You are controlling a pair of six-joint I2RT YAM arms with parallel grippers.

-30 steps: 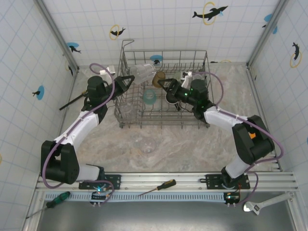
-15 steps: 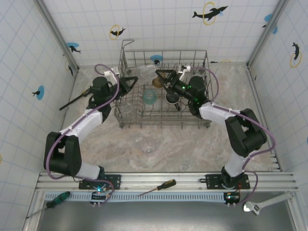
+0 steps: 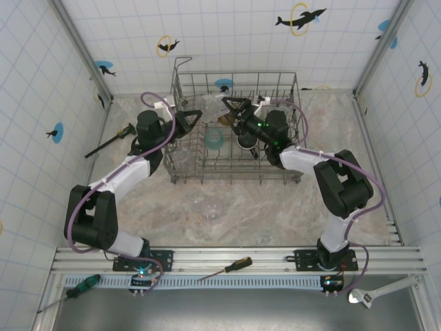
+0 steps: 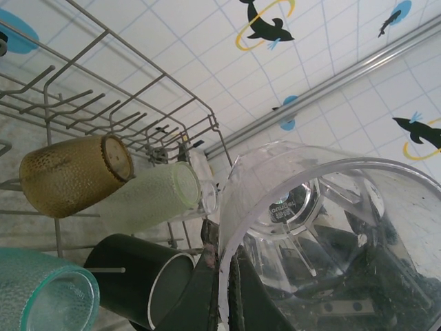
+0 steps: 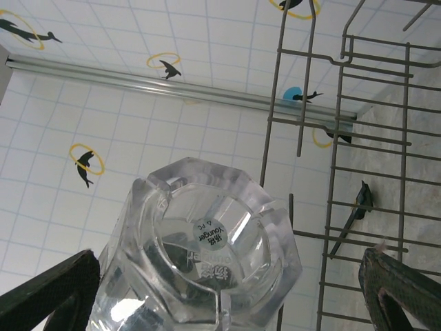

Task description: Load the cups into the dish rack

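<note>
The grey wire dish rack [image 3: 234, 178] stands at the back middle of the table. My left gripper [image 3: 195, 117] [image 4: 224, 262] is shut on the rim of a clear cup [image 3: 209, 110] [image 4: 324, 227], held on its side above the rack's back left. My right gripper [image 3: 229, 112] [image 5: 227, 261] stands open with its fingers wide on either side of that cup's base [image 5: 207, 241], not touching it. Inside the rack lie an amber cup [image 4: 69, 172], a pale green cup [image 4: 148, 196], a dark mug [image 4: 138, 276] [image 3: 246, 141] and a light blue cup [image 4: 41, 293] [image 3: 214, 140]. Another clear cup [image 3: 210, 207] sits on the table in front of the rack.
A dark long-handled tool [image 3: 110, 141] lies left of the rack. On the near rail lie a screwdriver [image 3: 226, 268], a green-handled screwdriver [image 3: 76, 286] and a wrench [image 3: 375, 293]. Tiled walls close in the back and both sides.
My left gripper has carried the clear cup to the right over the rack. My right gripper has moved left and back until its open fingers flank the cup's base.
</note>
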